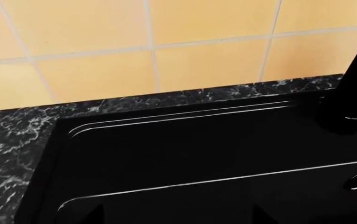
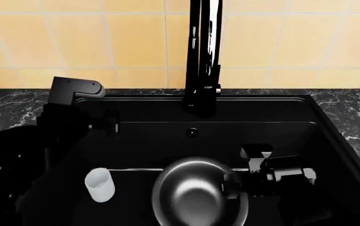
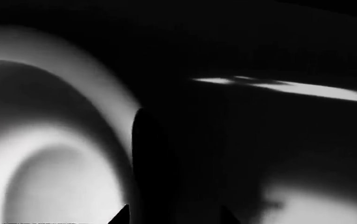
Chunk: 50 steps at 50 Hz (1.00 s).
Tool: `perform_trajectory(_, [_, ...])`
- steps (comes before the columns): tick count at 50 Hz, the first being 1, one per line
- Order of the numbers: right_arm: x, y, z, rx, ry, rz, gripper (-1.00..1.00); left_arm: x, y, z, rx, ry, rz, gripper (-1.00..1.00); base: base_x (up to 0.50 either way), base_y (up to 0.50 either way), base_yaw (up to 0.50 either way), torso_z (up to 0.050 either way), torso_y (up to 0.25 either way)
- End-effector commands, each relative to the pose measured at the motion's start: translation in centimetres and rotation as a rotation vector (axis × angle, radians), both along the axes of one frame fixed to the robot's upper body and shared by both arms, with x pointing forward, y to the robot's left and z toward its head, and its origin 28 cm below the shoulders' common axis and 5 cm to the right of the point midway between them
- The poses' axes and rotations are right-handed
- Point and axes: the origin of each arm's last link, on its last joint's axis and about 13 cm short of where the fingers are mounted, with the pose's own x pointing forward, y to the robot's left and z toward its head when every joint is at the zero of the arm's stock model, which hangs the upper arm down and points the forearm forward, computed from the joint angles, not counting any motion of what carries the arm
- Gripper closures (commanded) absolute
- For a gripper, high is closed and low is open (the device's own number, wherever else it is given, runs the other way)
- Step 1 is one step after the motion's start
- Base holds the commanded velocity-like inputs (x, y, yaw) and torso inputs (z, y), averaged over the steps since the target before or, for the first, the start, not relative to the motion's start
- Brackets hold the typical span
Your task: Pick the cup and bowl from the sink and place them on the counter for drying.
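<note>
The steel bowl sits in the black sink at the front, and the small white cup stands upright to its left. My right gripper is at the bowl's right rim. In the right wrist view its jaws are open astride the bowl's wall, one finger inside and one outside, not yet shut on it. My left gripper hovers over the sink's back left, well behind the cup. It is open with nothing between its fingertips. The veined counter borders the sink.
The tall glossy black tap rises from the sink's back rim at the middle and also shows in the left wrist view. A small round fitting sits in the back wall. Yellow tiles back the counter.
</note>
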Motion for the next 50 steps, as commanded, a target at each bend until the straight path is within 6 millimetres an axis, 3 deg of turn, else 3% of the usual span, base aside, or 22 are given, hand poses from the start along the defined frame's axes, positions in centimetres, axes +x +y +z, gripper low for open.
perform_trajectory(1, [0.2, 0.1, 0.2, 0.033, -0.011, 0.021, 1.0, -0.1, 0.2, -0.2, -0.001, 0.004, 0.005, -1.0, 0.0, 0.0, 0.0, 0.0, 0.0])
perform_trajectory(10, [1.3, -1.0, 2.6, 0.083, -0.086, 0.009, 1.0, -0.1, 0.2, -0.1, -0.009, 0.002, 0.003, -1.0, 0.0, 0.0, 0.0, 0.0, 0.0])
perform_trajectory(26, [-2.5, -2.7, 8.7, 0.116, -0.173, 0.069, 1.0, 0.1, 0.2, -0.8, -0.003, 0.008, 0.002, -1.0, 0.0, 0.0, 0.0, 0.0, 0.0])
perform_trajectory(35, [-3.4, -3.4, 11.9, 0.13, -0.237, 0.045, 1.0, 0.0, 0.4, -0.9, -0.01, 0.004, 0.005, -1.0, 0.0, 0.0, 0.0, 0.0, 0.001])
perform_trajectory(50, [-6.2, -5.4, 16.7, 0.015, -0.318, 0.016, 1.0, 0.0, 0.4, -1.0, -0.013, 0.003, 0.002, -1.0, 0.0, 0.0, 0.0, 0.0, 0.0])
